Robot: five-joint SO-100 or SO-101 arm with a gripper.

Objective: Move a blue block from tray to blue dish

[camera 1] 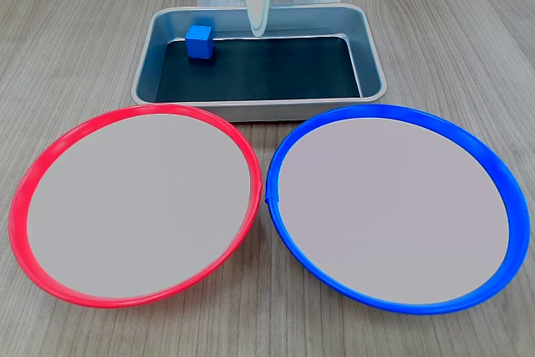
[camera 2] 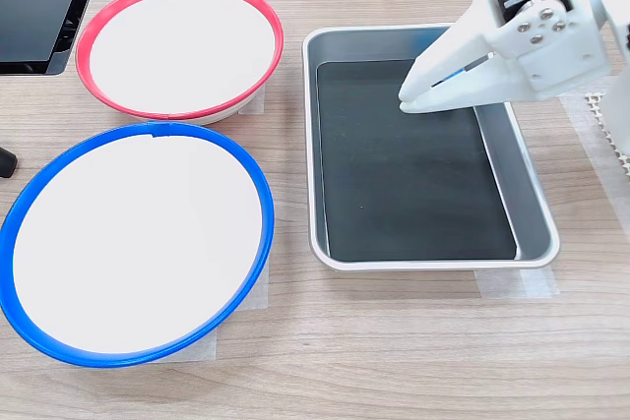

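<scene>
Nothing was moved yet: the blue block point(camera 1: 199, 42) sat inside the tray point(camera 1: 373, 63), the blue dish point(camera 1: 393, 206) was empty, and the tool point(camera 2: 406, 100) hung above the tray, its jaws together, holding nothing.

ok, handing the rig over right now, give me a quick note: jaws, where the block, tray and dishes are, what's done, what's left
Gripper: hangs over the far part of the tray, jaws nearly together, holding nothing.
Blue block: on the tray's black bottom, in the far corner at the first exterior view's left, to the left of the gripper tip and apart from it. The gripper mostly hides it in the second exterior view.
Tray: behind the two dishes in the first exterior view.
Blue dish: at the first exterior view's right, nothing in it.
Red dish: beside it, also nothing in it.
Done: nothing yet.
Left: grasp the block, lift it, carry it to the blue dish, release.
</scene>
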